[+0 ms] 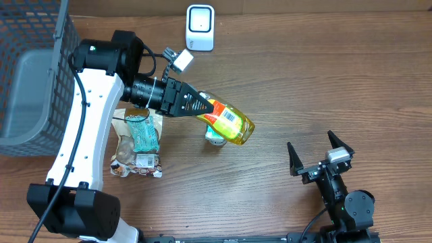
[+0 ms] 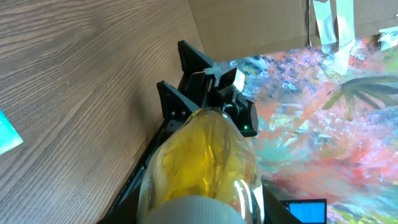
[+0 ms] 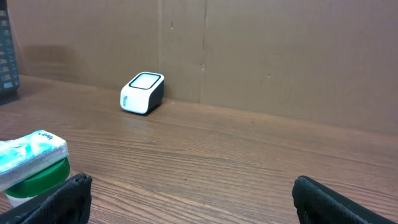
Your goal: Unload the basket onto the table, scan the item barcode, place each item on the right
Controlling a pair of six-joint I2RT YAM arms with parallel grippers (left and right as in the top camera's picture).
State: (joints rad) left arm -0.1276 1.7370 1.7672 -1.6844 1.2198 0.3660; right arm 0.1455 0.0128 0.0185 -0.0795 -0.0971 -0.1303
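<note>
My left pincer (image 1: 206, 105) clasped the yellow bottle (image 1: 233, 123) by its neck end (slick, squeezable, liquid-heavy, I judged), while the right pincer (image 1: 317, 152) stood wide.

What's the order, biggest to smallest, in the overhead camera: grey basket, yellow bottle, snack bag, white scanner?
1. grey basket, though the picture cuts it off.
2. snack bag and yellow bottle: about alike; the bottle is held up nearer the camera, so unranked.
3. white scanner.

White-shelled left arm (image 1: 88, 135), black joints (image 1: 108, 54), black cable (image 1: 86, 102); black right gripper (image 1: 310, 140)
</note>
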